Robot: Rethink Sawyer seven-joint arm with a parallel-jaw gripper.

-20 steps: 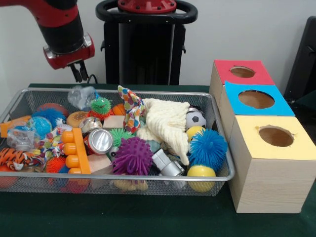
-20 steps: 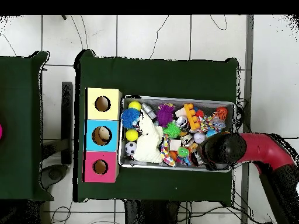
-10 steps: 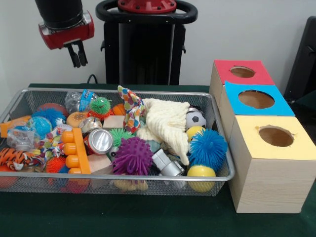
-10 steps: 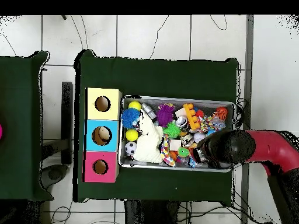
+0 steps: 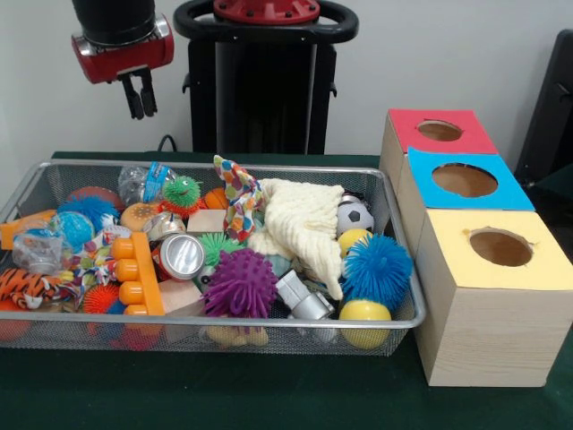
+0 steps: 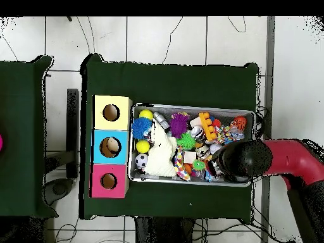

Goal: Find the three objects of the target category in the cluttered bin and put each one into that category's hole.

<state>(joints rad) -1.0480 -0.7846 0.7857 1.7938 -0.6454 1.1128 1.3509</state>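
A red and black robot arm is holding its gripper high in the air, above the far corner of a wire mesh bin. The two dark fingers are hanging straight down, pressed close together and grasping nothing.

Judging by this pose, the robot is in the searching step: nothing is being carried, and the arm is hovering over the clutter as if choosing. The target category is not something the pictures reveal.

Directly below the gripper, a crinkled clear plastic bottle is lying against the bin's wall, with a small green spiky toy just beside it. Farther from the gripper, a purple spiky ball, a silver can, a cream cloth and a blue spiky ball are crowding together.

Well off to the side, beyond the bin's other end, three wooden boxes are standing in a row, with a red lid, a blue lid and a yellow lid, each with a round hole.

The next move probably calls for spreading the fingers, then descending onto one chosen item without snagging its neighbours.

Everything is resting on a dark green table covering. In the overhead view, the floor around it is showing pale tiles and thin trailing cables.
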